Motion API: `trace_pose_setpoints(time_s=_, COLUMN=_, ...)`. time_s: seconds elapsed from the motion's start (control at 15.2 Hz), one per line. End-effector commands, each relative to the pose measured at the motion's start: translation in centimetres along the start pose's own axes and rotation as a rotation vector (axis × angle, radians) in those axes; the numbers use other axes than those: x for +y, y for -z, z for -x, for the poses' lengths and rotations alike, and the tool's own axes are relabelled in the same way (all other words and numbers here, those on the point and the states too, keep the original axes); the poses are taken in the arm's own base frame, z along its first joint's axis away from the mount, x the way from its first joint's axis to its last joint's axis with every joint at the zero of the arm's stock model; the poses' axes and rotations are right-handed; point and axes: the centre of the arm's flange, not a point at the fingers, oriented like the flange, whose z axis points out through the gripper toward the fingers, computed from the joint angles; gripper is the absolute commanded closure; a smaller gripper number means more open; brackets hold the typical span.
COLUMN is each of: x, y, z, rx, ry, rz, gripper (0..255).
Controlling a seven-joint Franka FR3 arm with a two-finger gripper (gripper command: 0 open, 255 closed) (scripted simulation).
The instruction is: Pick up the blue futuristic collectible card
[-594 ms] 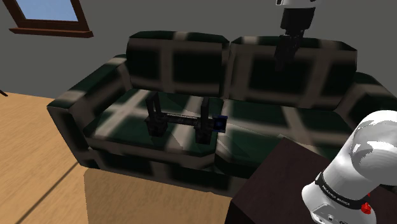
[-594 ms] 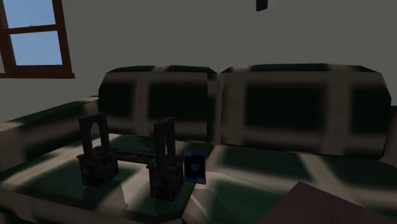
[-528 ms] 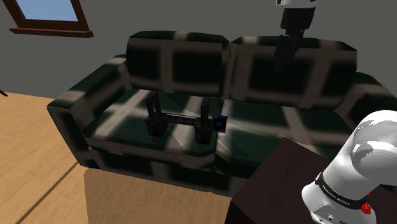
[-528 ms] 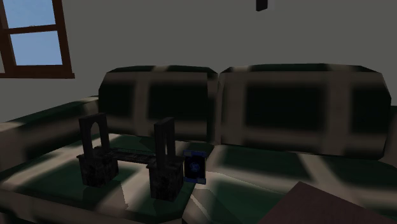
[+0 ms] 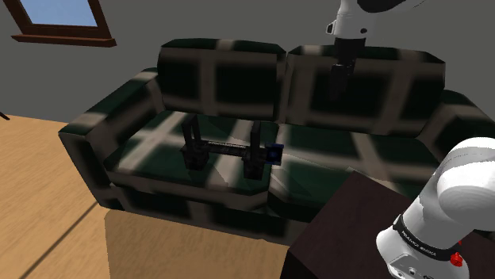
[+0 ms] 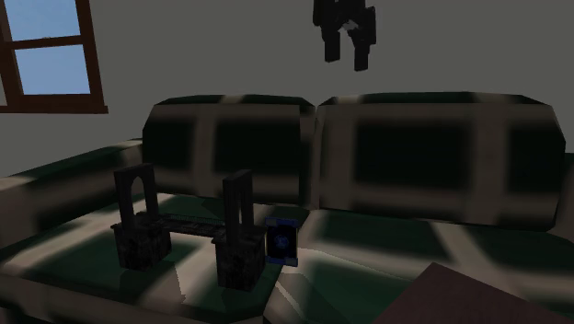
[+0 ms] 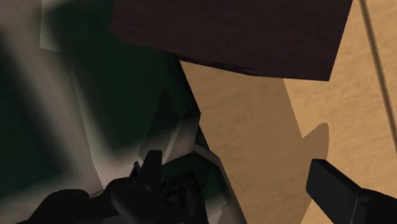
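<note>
The blue card (image 5: 274, 153) stood upright on the seat of a dark green plaid sofa (image 5: 222, 79), just beside the end post of a black rack (image 5: 222, 148), near the seam between the two cushions. The gripper (image 6: 345, 57) hung well above the seat, its fingers spread and clasping nothing. A brown-framed window (image 5: 63, 16) showing blue sky was set in the grey wall (image 6: 230, 46), and a wooden floor (image 5: 40, 182) lay beside the sofa.

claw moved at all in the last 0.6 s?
Yes. In the second exterior view the claw has dropped toward the sofa backrest and shifted to that view's left.
</note>
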Motion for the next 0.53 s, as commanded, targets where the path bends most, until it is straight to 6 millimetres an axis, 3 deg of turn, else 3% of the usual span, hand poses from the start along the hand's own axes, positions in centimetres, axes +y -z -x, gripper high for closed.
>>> trace_pose_setpoints(time_s=0.0, x=1.7, y=-1.9, z=-1.6, rx=-0.002, ry=0.027, rz=-0.013, gripper=0)
trace_pose_setpoints(time_s=0.46, x=6.6, y=-8.5, z=-6.9, rx=-0.015, ry=0.115, rz=-0.058, gripper=0)
